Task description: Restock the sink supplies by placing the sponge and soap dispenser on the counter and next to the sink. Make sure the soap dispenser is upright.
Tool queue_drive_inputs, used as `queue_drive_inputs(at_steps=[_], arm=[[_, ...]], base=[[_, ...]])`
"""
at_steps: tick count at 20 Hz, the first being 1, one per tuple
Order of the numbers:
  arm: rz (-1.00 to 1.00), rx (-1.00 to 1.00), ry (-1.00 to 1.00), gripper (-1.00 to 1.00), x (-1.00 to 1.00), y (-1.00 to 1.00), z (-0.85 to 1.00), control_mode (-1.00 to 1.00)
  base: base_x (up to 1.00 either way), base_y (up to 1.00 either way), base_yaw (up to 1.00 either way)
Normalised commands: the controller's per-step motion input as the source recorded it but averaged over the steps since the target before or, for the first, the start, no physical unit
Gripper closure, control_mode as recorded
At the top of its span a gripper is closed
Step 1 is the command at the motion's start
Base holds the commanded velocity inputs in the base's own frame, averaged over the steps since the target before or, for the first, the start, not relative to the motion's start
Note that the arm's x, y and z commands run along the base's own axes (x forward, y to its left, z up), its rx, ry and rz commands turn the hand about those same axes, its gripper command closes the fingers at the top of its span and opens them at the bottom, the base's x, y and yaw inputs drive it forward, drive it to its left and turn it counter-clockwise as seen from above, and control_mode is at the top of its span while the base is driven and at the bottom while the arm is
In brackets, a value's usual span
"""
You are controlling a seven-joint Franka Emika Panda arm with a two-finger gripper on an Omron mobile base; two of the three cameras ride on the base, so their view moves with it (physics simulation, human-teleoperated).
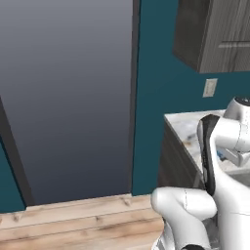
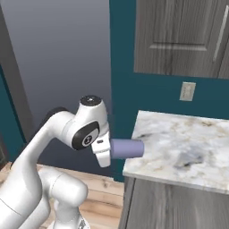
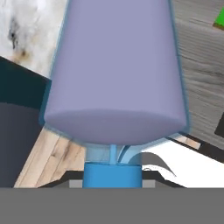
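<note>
In the middle of the right base view we see our arm bent forward with the gripper (image 2: 108, 149) carrying the soap dispenser (image 2: 127, 148) sideways, its base just at the left edge of the marble counter (image 2: 188, 147). In the hand view the fingertips show at the bottom, the bottle's blue pump end toward the hand and between them. A teal wall (image 2: 156, 91), dark cabinets (image 2: 179, 36), an outlet (image 2: 187, 91) and a wood floor (image 1: 73, 219) surround it.

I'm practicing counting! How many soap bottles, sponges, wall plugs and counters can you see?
Soap dispenser, held sideways at the hand: 1
Sponge, green corner: 1
Wall outlet: 1
Marble counter: 1
Total: 4
</note>
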Motion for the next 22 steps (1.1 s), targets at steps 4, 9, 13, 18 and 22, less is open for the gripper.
queue_drive_inputs(at_steps=[4, 9, 13, 18, 22], arm=[[0.00, 0.00, 0.00, 1.00, 0.00, 0.00, 0.00, 1.00], [0.00, 0.00, 0.00, 1.00, 0.00, 0.00, 0.00, 1.00], [0.00, 0.00, 0.00, 1.00, 0.00, 0.00, 0.00, 1.00], [0.00, 0.00, 0.00, 1.00, 0.00, 0.00, 0.00, 1.00], [0.00, 0.00, 0.00, 1.00, 0.00, 0.00, 0.00, 1.00]], base=[[0.00, 0.81, 0.33], [-0.06, 0.74, 0.38], [-0.34, 0.65, 0.37], [-0.47, 0.61, 0.43], [-0.60, 0.49, 0.53]])
